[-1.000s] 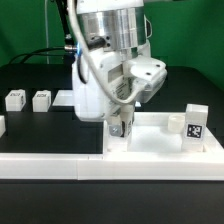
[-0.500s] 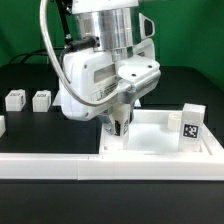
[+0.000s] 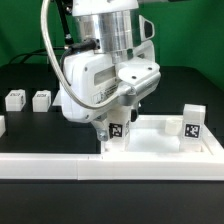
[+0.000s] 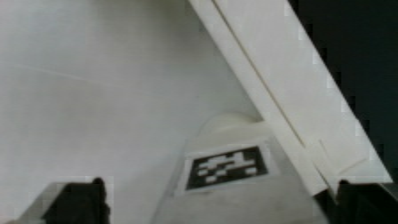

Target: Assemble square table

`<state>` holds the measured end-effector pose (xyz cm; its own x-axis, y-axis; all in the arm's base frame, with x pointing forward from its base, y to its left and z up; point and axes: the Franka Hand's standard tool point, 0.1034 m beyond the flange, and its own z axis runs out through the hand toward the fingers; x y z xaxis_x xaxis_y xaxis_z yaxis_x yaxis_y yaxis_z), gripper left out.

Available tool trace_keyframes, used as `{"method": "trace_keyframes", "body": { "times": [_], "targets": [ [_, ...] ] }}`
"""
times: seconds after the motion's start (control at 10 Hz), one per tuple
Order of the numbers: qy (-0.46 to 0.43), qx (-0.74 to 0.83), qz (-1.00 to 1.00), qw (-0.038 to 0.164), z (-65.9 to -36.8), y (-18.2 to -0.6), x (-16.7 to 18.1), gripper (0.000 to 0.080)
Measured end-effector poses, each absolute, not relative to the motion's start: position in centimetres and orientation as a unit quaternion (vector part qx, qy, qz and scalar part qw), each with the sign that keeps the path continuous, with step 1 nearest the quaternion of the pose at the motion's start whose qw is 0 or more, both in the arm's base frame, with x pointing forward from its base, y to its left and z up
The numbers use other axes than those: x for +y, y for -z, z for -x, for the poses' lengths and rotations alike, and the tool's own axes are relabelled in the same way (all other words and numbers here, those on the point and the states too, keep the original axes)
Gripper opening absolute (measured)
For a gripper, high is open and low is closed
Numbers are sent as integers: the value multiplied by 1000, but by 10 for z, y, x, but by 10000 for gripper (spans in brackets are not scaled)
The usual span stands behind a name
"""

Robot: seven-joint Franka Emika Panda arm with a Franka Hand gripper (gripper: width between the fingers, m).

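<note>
The square table's white tray-like top [image 3: 160,146] lies on the black table, towards the exterior view's right. A tagged leg block [image 3: 116,130] stands upright in its near-left corner. My gripper [image 3: 117,136] hangs straight over that leg, open, one finger on each side and a gap to each. In the wrist view the leg [image 4: 228,166] rises between my dark fingertips [image 4: 75,200], beside the top's raised rim [image 4: 267,70], with my gripper [image 4: 221,203] clear of it. Another tagged leg [image 3: 192,123] stands at the top's right side.
Two loose leg blocks [image 3: 15,99] [image 3: 41,99] sit on the black table at the exterior view's left. A long white rail [image 3: 50,166] runs along the front. Cables hang behind the arm.
The wrist turned, then the jaws opened off the corner leg, whose tag now shows. The leg stays standing in its corner.
</note>
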<state>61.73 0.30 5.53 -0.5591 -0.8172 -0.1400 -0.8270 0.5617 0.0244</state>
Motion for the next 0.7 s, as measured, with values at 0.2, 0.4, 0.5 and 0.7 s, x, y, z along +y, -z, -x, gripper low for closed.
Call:
{"method": "trace_keyframes", "body": {
  "times": [0.2,0.4,0.5,0.7],
  "targets": [
    [-44,882,466,56,-617,-55,3,648],
    [-44,882,466,56,-617,-55,3,649],
    [-44,882,466,56,-617,-54,3,649],
    [-44,882,466,55,-617,-54,3,649]
  ]
}}
